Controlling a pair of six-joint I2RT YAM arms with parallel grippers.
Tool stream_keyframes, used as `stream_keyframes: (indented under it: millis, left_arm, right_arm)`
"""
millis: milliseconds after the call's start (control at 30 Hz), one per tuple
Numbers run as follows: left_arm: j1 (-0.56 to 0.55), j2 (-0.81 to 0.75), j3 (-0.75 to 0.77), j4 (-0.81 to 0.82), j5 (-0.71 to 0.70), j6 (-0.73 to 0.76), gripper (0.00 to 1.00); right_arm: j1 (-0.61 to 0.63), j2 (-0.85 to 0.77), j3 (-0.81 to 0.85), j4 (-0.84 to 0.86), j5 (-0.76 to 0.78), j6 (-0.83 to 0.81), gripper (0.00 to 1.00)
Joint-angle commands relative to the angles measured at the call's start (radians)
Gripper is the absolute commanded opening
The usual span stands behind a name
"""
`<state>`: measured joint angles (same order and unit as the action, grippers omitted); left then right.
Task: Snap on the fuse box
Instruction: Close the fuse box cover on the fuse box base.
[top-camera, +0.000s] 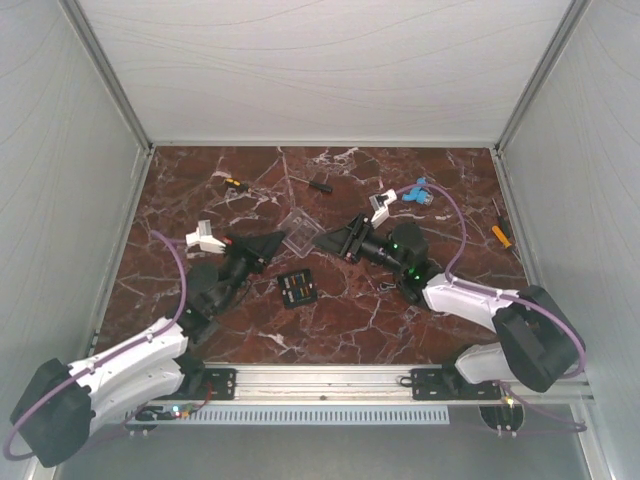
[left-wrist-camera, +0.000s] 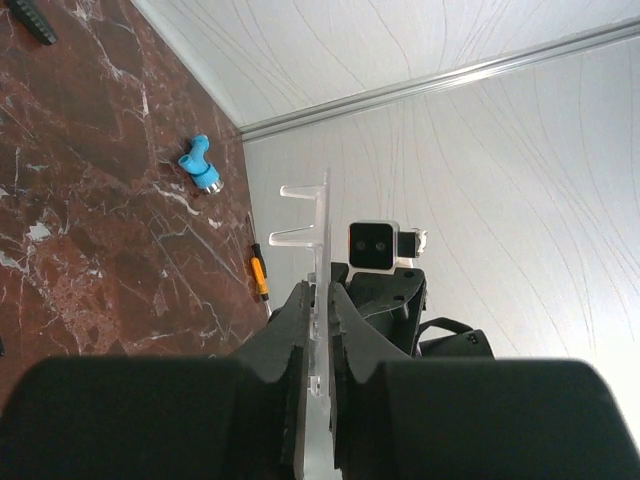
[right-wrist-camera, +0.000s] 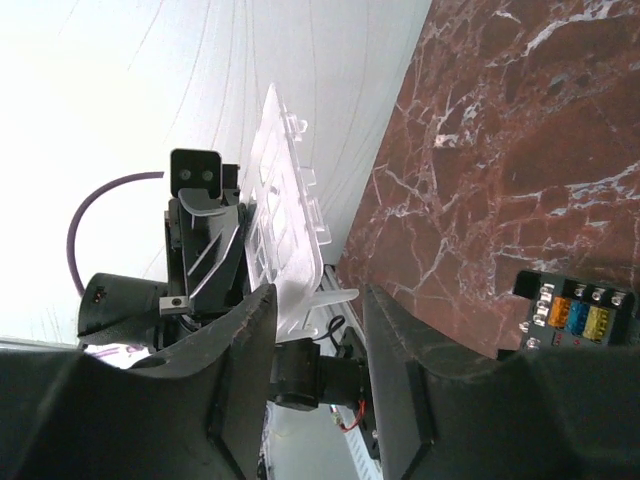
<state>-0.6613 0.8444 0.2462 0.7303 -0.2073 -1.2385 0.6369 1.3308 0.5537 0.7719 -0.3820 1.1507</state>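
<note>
The fuse box (top-camera: 297, 288) is a small black square box with coloured fuses. It lies on the marble table in front of both grippers, and it shows at the lower right of the right wrist view (right-wrist-camera: 580, 316). My left gripper (top-camera: 278, 241) is shut on a flat clear plastic cover plate (top-camera: 298, 231) and holds it above the table. The plate shows edge-on between the closed jaws in the left wrist view (left-wrist-camera: 320, 240). My right gripper (top-camera: 324, 238) is open and faces the plate (right-wrist-camera: 285, 215), with its jaws on either side of the plate's near edge and not gripping it.
Small screwdrivers lie at the back (top-camera: 233, 183) (top-camera: 320, 184). An orange-handled one (top-camera: 502, 236) lies at the right, and it also shows in the left wrist view (left-wrist-camera: 258, 272). A blue fitting (top-camera: 420, 193) lies at the back right. White walls enclose the table.
</note>
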Motion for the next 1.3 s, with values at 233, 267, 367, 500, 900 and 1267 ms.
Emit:
stream_keyframes:
  millis: [233, 267, 367, 500, 900, 1267]
  left_arm:
    - [-0.006, -0.014, -0.013, 0.099, -0.013, -0.063, 0.0]
    - [-0.006, -0.01, -0.014, 0.1, -0.01, -0.066, 0.0]
    - [-0.006, 0.001, -0.017, 0.139, 0.0, -0.073, 0.0]
    - [-0.006, 0.015, -0.018, 0.123, 0.03, -0.063, 0.09]
    - [0.027, -0.079, -0.084, -0.207, 0.112, 0.065, 0.62]
    - [0.147, -0.131, -0.04, -0.57, 0.255, 0.289, 0.67]
  right_arm:
    - [-0.021, 0.082, 0.076, 0.174, -0.112, 0.028, 0.33]
    - [-0.022, 0.086, 0.08, 0.181, -0.123, 0.03, 0.31]
    - [-0.03, 0.094, 0.086, 0.195, -0.148, 0.033, 0.22]
    - [-0.068, 0.103, 0.075, 0.233, -0.194, 0.058, 0.12]
    - [-0.223, 0.147, 0.164, -0.076, -0.552, -0.146, 0.07]
    - [-0.189, 0.326, 0.292, -0.377, -0.71, -0.379, 0.06]
